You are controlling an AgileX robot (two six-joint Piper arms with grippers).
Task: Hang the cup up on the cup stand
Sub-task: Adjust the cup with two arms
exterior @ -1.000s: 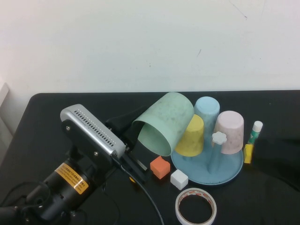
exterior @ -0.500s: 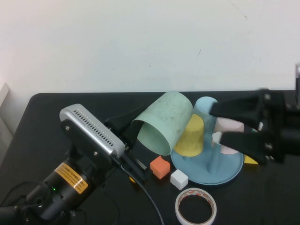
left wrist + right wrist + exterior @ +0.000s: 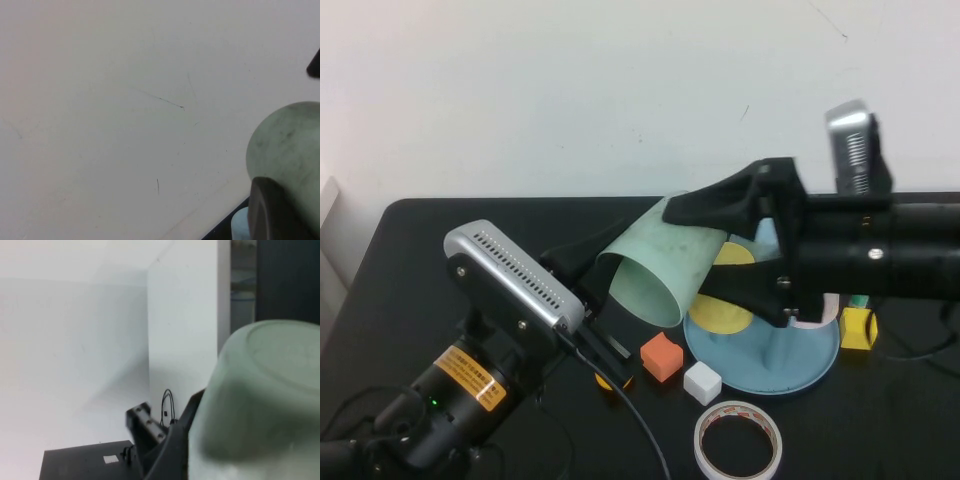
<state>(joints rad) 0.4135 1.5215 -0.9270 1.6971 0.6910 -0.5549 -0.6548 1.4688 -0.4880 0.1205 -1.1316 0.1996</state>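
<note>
tilting on its side at the centre of the high view, the cup (image 3: pixel 670 262) is held clear of the table with its mouth facing the lower left. the left gripper (image 3: pixel 605 300) is clamped on its rim from the lower left, likely for a handover. the right gripper (image 3: pixel 725 240) reaches in from the right, spread wide around the cup's closed end without pinching it. the cup stand (image 3: pixel 770 365) sits just below and right, carrying a yellow cup (image 3: pixel 725 300).

Left claw (image 3: pixel 605 300) clamped, right claw (image 3: pixel 715 245) spread.
</note>
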